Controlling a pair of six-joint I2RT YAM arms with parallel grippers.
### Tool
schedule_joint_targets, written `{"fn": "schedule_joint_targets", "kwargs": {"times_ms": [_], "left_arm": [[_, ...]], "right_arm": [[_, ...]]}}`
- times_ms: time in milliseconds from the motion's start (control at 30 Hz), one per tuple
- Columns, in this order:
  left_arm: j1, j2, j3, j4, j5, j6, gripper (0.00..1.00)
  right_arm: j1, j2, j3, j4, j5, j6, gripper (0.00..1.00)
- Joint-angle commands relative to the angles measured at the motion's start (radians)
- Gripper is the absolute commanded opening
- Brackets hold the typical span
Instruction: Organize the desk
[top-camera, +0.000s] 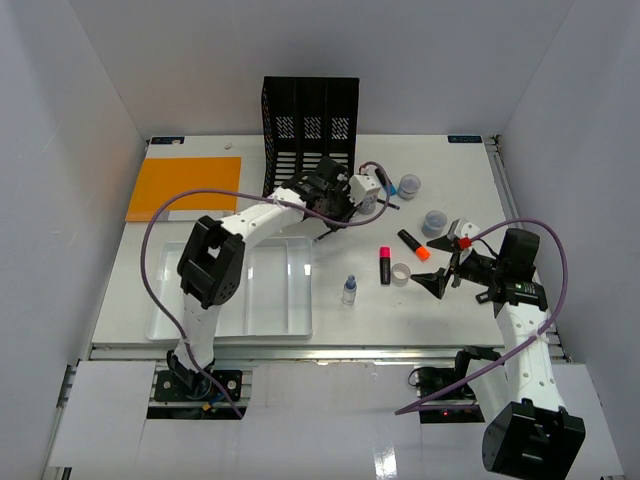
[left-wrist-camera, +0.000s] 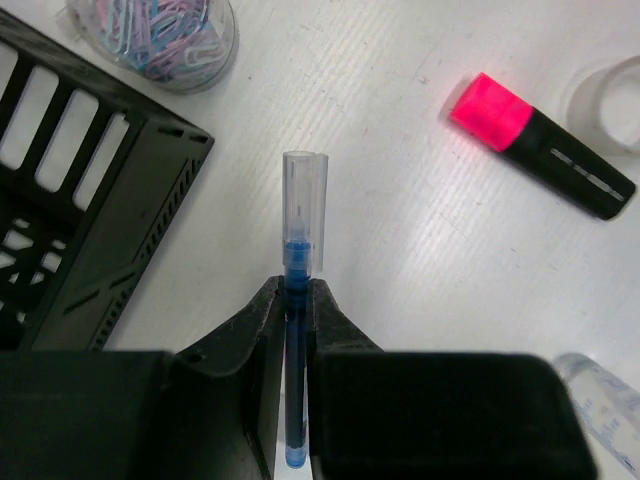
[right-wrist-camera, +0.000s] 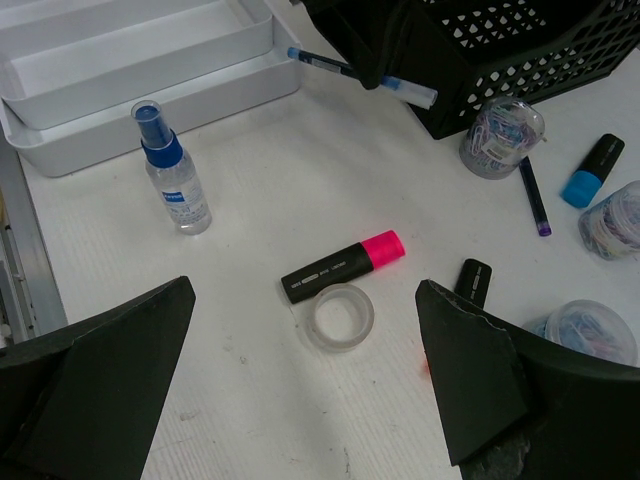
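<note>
Three highlighters, pink (top-camera: 385, 264), orange (top-camera: 413, 243) and blue (right-wrist-camera: 590, 170), lie right of the white tray (top-camera: 270, 300), along with three jars of paper clips (top-camera: 434, 221), one tape roll (top-camera: 401, 273), one spray bottle (top-camera: 349, 290) and one purple pen (right-wrist-camera: 531, 195). One black rack (top-camera: 310, 120) stands beyond the tray, and one orange sheet (top-camera: 183, 187) lies beyond its left end. The left tool (left-wrist-camera: 298, 295) is clamped on one blue pen (left-wrist-camera: 303, 200) past the tray's far right corner. The right tool (right-wrist-camera: 305, 290) hangs well right of the tray, fingers wide apart. The white, rail-edged surface (top-camera: 400, 325) carries everything, with plain white walls on three sides.
</note>
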Motion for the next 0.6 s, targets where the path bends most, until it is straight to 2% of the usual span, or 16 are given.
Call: {"fn": "schedule_joint_targets", "kwargs": {"times_ms": [0,167,367,567], "left_arm": [[0.011,-0.238,-0.130,0.106,-0.009,-0.074,0.00],[0.090,-0.472,-0.373,0.194,-0.032,-0.151,0.00],[0.420,-0.711,-0.667,0.284,-0.069,-0.288,0.00],[0.585,-0.857,-0.808,0.249,-0.198,-0.275,0.00]], "right_arm": [[-0.005,-0.016,-0.002,-0.002,-0.023,0.000,0.98],[-0.007,-0.019,-0.001,-0.004,-0.025,0.001,0.98],[-0.006,-0.026,0.000,-0.005,-0.033,0.003,0.98],[-0.007,-0.032,0.005,-0.017,-0.053,0.001,0.98]]}}
